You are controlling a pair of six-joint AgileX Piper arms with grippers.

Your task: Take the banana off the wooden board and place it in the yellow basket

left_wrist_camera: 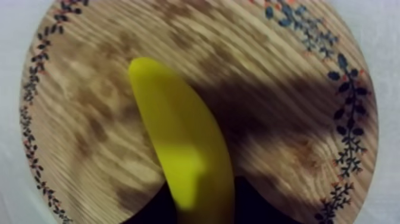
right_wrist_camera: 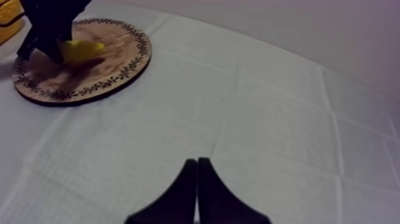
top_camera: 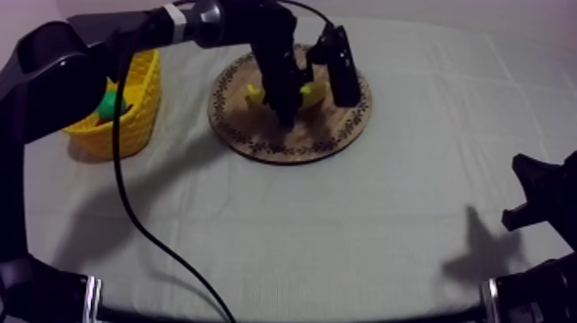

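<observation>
Yellow marks both ends of this job. The curved yellow toy banana (top_camera: 314,93) lies on the round wooden board with the patterned rim (top_camera: 292,144) at the upper middle of the top view. The woven yellow basket (top_camera: 137,116) stands at the upper left, apart from the board on the grey-white cloth (top_camera: 343,240). Something green (top_camera: 110,105) lies in the basket; I cannot tell its kind.

My left gripper (top_camera: 288,110) is down on the board, with yellow showing on either side of it. In the left wrist view its black fingers (left_wrist_camera: 152,211) sit against both flanks of the banana with no wood showing between, so I judge them pinched on it. My right gripper (right_wrist_camera: 197,190) rests at the lower right of the top view, fingers pressed together on nothing.

The step in hand, I judge, is the lift. A smooth curved toy may twist in a two-finger pinch, so a firm hold and a slow, straight rise should come first, high enough to clear the basket's wall. Only then carry toward the upper left, and let go once the banana hangs over the opening.
</observation>
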